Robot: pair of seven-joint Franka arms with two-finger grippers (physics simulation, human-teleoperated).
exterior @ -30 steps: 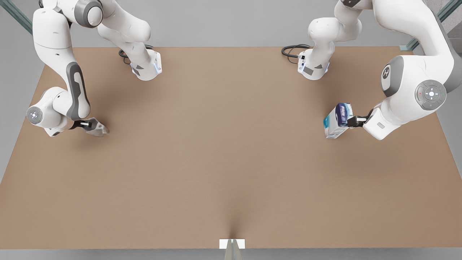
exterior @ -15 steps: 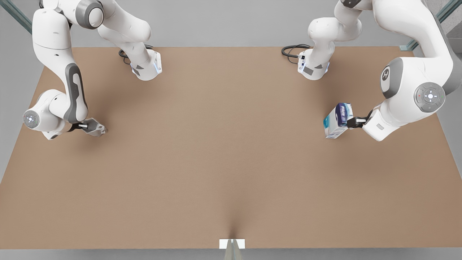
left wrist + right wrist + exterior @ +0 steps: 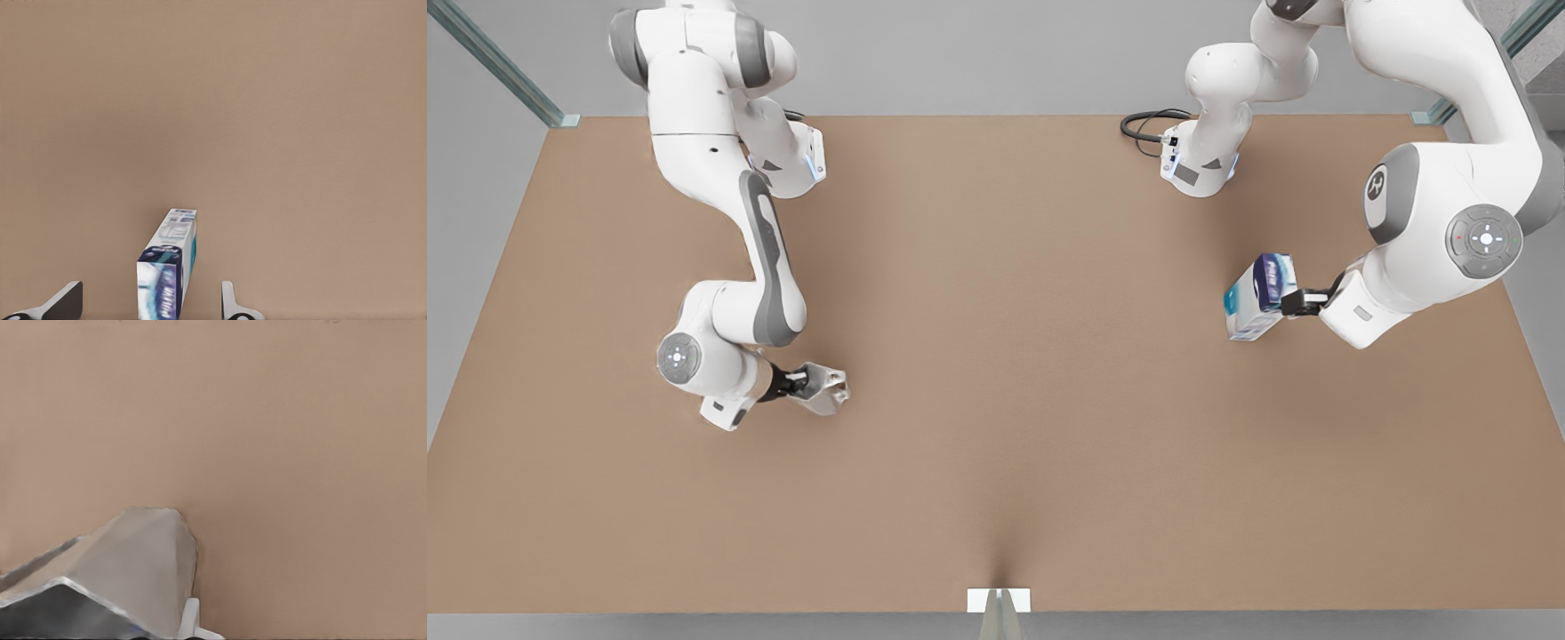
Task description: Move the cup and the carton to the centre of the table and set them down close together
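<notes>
Carried well inward from the front view's left edge since half a second ago: the cup (image 3: 825, 391), clamped in the right gripper (image 3: 805, 384), now at the near left of centre. No change on the front view's right. Across the table (image 3: 996, 498), still a wide bare span between the two things. Over at the right, slightly farther back, the carton (image 3: 1258, 298), apparently upright, straddled by the left gripper (image 3: 1291, 300). Seen from the left wrist, fingers (image 3: 230, 303) apart, with a gap either side of the carton, so probably not yet gripped. Centre to the right of the cup and nearer to it than to the carton. Likely next: the carton staying in place, the cup carried farther inward.
</notes>
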